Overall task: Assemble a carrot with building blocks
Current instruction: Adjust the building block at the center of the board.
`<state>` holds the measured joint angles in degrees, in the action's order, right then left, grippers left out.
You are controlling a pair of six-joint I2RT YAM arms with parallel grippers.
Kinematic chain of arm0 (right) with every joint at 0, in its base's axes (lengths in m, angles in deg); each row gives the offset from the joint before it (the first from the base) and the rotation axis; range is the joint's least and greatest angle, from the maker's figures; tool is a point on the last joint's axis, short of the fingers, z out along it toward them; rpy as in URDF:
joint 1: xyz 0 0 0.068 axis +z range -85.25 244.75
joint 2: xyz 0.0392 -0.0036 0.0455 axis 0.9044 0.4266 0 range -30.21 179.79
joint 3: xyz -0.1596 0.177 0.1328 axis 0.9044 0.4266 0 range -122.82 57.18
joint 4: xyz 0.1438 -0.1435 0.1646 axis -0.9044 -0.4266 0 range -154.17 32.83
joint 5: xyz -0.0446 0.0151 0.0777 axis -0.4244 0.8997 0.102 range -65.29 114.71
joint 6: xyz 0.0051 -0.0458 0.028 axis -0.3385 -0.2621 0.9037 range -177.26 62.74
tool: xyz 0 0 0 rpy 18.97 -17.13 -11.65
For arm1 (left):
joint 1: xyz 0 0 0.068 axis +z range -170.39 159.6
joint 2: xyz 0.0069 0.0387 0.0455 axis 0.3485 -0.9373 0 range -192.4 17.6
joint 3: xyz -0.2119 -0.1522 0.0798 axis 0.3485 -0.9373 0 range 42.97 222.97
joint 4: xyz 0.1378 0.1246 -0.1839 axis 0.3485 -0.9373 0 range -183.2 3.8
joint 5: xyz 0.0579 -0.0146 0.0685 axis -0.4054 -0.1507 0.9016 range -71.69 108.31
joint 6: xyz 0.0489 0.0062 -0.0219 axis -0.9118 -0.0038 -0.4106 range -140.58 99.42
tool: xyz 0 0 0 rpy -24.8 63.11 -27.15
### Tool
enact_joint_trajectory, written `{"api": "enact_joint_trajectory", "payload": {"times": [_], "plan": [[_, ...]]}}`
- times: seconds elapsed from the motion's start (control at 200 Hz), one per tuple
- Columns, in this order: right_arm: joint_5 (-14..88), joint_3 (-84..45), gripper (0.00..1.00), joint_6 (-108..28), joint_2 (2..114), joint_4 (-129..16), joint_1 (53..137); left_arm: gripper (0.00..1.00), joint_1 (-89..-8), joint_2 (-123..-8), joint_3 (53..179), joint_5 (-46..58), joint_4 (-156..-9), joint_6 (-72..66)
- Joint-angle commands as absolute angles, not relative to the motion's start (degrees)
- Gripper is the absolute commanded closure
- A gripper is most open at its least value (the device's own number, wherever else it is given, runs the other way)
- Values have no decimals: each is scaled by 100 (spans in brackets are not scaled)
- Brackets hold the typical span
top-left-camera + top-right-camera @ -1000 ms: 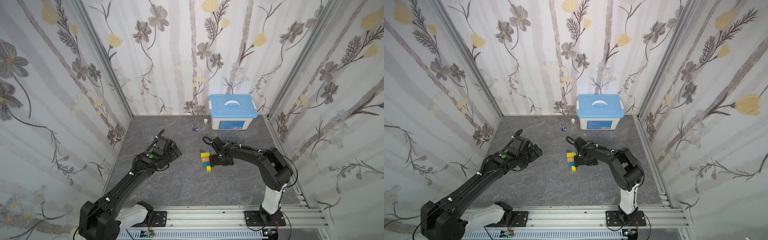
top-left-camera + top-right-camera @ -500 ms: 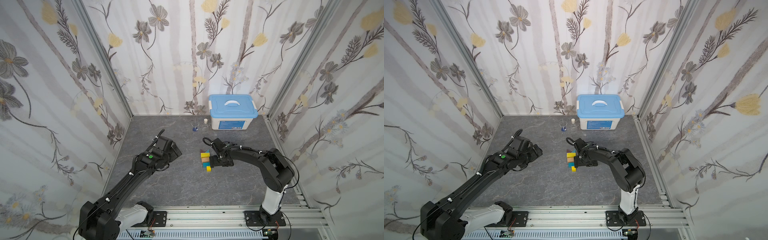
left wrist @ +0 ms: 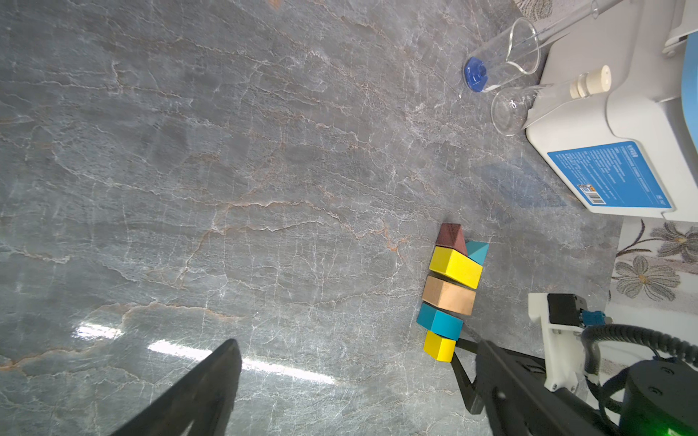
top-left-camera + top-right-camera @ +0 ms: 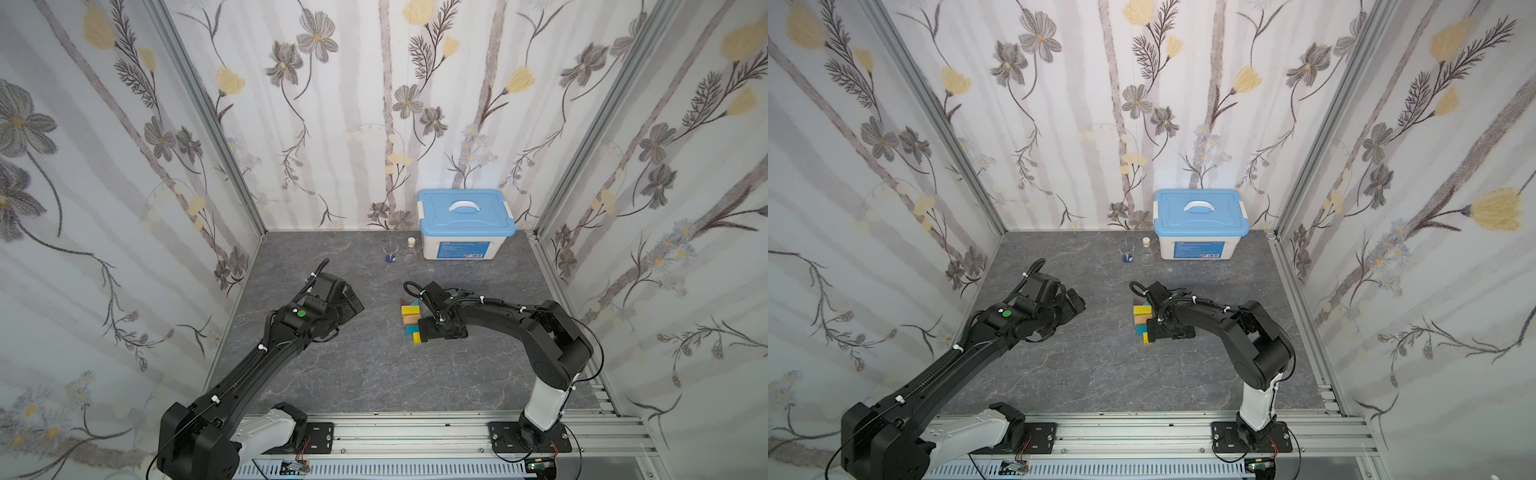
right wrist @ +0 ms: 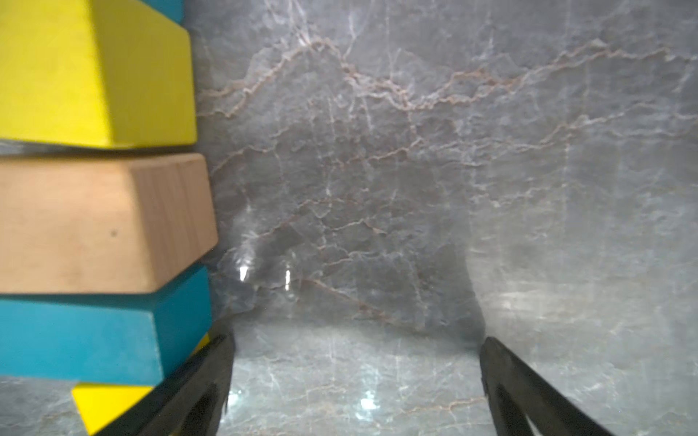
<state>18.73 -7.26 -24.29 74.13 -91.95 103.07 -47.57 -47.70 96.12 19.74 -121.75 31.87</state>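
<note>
Beside the small yellow wooden cube ending the carrot, right jaws stand spread, empty; left jaws spread too. Withdraw without brushing it.

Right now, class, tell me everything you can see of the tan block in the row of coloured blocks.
The tan block is a plain rectangular brick that looks like bare wood, with faint grain on its end. It lies flat on the grey marbled table, between the yellow brick and the teal brick, slightly askew to both and resting against the teal one.
</note>
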Motion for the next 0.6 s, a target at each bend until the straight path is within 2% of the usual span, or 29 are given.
{"api": "enact_joint_trajectory", "payload": {"times": [0.0,0.595], "plan": [[1890,-768,0,-2325,7440,-9250,10331,0,-4757,-4761,9654,2007,-12163,3110],[1843,-463,0,-2215,7229,-9321,10470,0,-4751,-4761,9608,1981,-12110,3128]]}}
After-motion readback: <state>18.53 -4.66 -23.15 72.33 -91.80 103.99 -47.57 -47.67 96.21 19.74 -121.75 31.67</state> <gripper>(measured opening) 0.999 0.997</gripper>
